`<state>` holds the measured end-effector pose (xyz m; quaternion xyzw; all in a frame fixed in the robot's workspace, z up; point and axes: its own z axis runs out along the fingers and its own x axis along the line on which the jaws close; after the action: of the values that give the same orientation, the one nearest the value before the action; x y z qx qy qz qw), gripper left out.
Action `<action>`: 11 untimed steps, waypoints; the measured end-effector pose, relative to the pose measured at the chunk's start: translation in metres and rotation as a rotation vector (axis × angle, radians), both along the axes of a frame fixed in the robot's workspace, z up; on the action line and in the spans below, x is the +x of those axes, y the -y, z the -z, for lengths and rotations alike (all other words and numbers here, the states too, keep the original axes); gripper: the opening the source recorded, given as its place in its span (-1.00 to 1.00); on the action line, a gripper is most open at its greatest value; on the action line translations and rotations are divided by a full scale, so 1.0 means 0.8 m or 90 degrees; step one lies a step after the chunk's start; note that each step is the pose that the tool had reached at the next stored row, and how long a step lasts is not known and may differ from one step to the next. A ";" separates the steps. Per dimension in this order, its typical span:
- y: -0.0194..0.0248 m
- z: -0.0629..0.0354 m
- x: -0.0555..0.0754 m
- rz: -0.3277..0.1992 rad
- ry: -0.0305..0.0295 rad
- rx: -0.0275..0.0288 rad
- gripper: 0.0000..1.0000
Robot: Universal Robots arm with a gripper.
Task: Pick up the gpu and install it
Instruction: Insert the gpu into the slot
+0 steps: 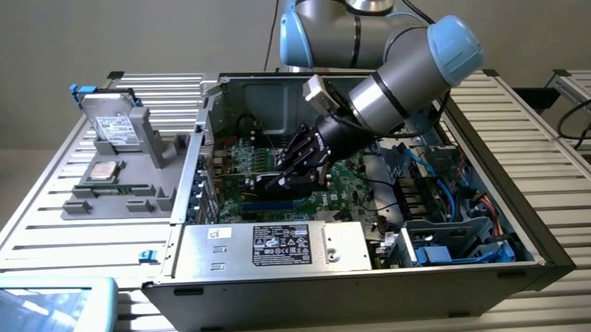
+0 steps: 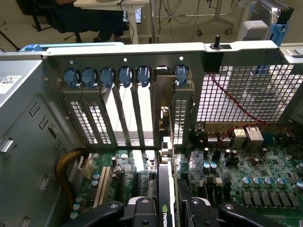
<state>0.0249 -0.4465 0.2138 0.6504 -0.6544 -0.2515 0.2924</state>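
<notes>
Closest to the lens, found the end effector [image 2: 166, 209] clamped on the gpu [image 2: 165, 191], with one black finger [image 2: 142, 210] pressed to each side of the card. Held the card edge-on and upright, down inside the open computer case [image 2: 28, 118], right at the green motherboard [image 2: 246, 179]. Pointed its far end toward the rear slot panel [image 2: 128, 113], below the row of blue clips [image 2: 106, 75]. Could not tell whether the lower edge sat in a motherboard socket or hung just clear of it.

From the exterior view, saw the arm [image 1: 397, 90] bent down into the case from above, with the end effector low over the board near the case's middle. Noted a silver power supply [image 1: 277, 245] along the near wall of the case. Noted also, on the bench [image 1: 55, 235] toward the exterior view's left, a grey fixture [image 1: 120, 200] carrying a hard drive [image 1: 115, 128] stood upright.
</notes>
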 end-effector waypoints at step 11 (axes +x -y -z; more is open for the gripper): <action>-0.0001 0.004 -0.002 0.000 -0.0003 0.0078 -0.44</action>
<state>0.0236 -0.4465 0.2107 0.6521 -0.6528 -0.2557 0.2885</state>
